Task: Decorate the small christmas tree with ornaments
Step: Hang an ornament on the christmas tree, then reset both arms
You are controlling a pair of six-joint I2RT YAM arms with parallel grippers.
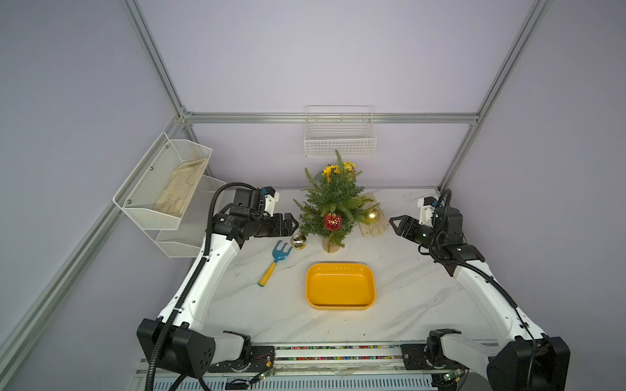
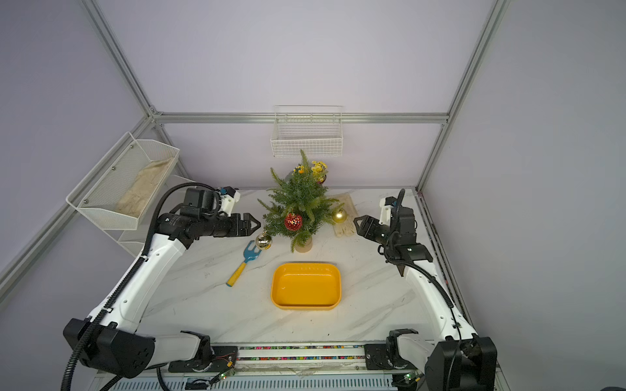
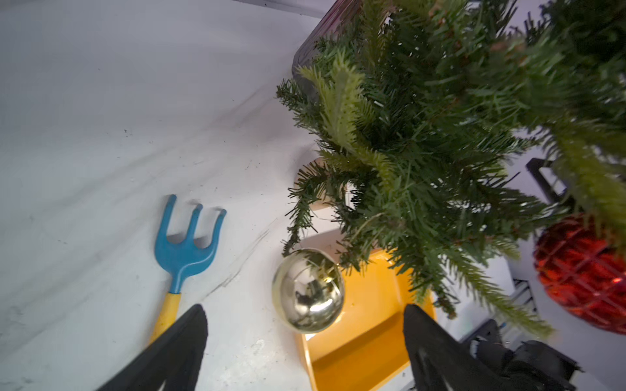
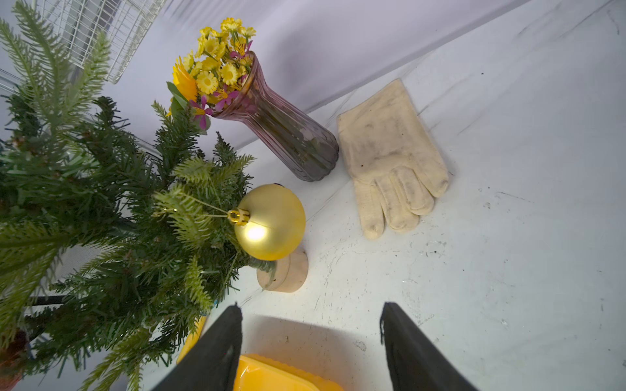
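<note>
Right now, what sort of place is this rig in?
Likely a lab robot cell staged as a home tabletop: an aluminium frame with plain lilac panels, a marble-look table, and props like the small christmas tree and a garden fork.

A robotics lab test cell, dressed up as a tabletop scene.
Bare aluminium frame bars (image 1: 332, 117) edge plain lilac wall panels (image 1: 305, 50). A white-and-black left arm (image 1: 203, 270) and right arm (image 1: 481, 291) are mounted on a rail (image 1: 338, 353) at the front edge of a marble-look tabletop (image 1: 406, 287). A wire basket (image 1: 339, 135) and a mesh shelf (image 1: 149, 216) hang on the walls. The small christmas tree (image 1: 333, 199), a garden fork (image 1: 275, 262) and a glove (image 1: 372, 226) look like staged props.
</note>
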